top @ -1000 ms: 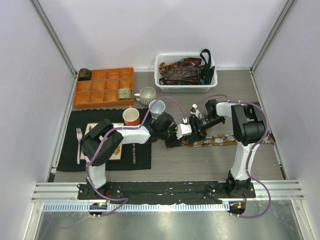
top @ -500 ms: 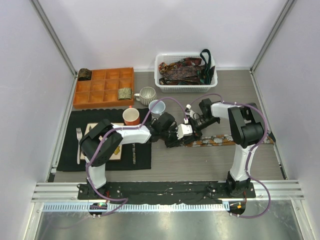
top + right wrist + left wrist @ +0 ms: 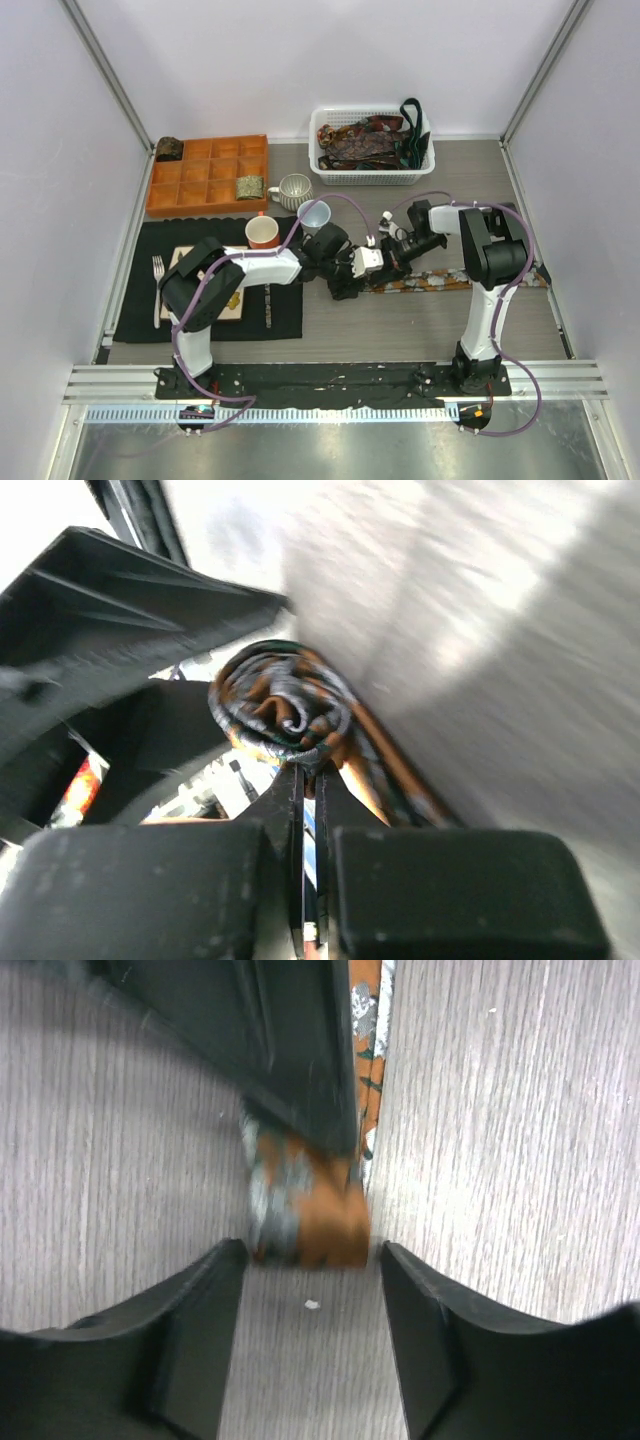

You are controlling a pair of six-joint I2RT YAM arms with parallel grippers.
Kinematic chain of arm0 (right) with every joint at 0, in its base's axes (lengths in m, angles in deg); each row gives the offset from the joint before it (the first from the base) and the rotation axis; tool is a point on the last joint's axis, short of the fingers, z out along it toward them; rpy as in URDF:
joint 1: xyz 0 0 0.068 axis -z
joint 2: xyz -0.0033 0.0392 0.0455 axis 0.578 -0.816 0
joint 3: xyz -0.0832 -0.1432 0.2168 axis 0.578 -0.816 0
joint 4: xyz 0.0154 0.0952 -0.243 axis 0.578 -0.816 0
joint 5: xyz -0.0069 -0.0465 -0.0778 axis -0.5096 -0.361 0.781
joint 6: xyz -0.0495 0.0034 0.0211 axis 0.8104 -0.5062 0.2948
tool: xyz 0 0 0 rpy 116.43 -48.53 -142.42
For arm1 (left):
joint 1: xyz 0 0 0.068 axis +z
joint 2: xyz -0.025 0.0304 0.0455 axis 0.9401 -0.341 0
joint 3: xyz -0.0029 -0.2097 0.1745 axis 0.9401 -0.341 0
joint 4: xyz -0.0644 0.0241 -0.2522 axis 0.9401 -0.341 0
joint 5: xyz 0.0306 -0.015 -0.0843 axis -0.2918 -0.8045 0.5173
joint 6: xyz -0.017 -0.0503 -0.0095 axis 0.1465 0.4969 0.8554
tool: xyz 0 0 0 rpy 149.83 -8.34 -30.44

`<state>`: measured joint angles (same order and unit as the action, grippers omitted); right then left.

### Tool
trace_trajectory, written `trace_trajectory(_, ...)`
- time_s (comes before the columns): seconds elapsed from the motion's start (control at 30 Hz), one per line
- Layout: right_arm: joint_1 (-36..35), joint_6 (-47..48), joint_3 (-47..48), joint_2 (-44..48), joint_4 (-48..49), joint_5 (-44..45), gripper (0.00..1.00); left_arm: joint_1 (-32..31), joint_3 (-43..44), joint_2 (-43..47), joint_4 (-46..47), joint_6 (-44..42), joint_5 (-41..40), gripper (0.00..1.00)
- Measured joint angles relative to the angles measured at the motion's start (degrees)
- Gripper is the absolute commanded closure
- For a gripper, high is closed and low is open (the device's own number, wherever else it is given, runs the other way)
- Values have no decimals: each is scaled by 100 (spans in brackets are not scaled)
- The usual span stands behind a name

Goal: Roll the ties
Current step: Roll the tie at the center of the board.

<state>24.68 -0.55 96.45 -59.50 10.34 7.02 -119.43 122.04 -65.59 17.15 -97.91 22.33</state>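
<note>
A rust-and-grey patterned tie (image 3: 450,282) lies flat on the table, its left end rolled into a small coil (image 3: 308,1212). In the right wrist view my right gripper (image 3: 308,772) is shut, pinching the outer layer of that coil (image 3: 283,708). My left gripper (image 3: 310,1256) is open, with the coil just beyond and between its fingertips (image 3: 215,1280), not touching them. In the top view both grippers meet at mid-table, the left gripper (image 3: 350,280) and the right gripper (image 3: 392,258). More ties (image 3: 362,140) fill the white basket (image 3: 325,170).
An orange divided tray (image 3: 205,175) at the back left holds two rolled ties (image 3: 249,187). An orange mug (image 3: 262,233), a white cup (image 3: 314,215) and a patterned mug (image 3: 294,190) stand close behind the left arm. A black mat (image 3: 285,315) carries a square plate (image 3: 215,285) and fork (image 3: 157,285).
My left gripper has opened and let go of the coil. My right gripper has closed onto the coil's edge.
</note>
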Motion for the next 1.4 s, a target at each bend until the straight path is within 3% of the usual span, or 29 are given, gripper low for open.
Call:
trace_trajectory(0.2,275,179,-22,-284,-208,-90,99,103,-15,0,87,59,249,24)
trace_trajectory(0.47,317,514,105,-490,-363,-293,99,83,-15,-142,527,127,485,24)
trace_trajectory(0.57,317,588,133,-533,-376,-363,99,35,9,-284,750,127,509,31)
trace_trajectory(0.77,286,605,166,-557,-372,-407,97,-17,127,-409,848,96,426,59)
trace_trajectory(0.8,278,575,177,-557,-348,-407,96,-24,127,-409,815,70,435,66)
trace_trajectory(0.9,254,490,203,-557,-319,-398,85,-37,122,-358,726,0,354,74)
trace_trajectory(1.1,105,310,358,-522,-374,-293,60,-37,-186,-46,605,-92,114,77)
trace_trajectory(1.4,-90,190,361,225,-380,-122,55,-37,-186,63,297,-120,22,78)
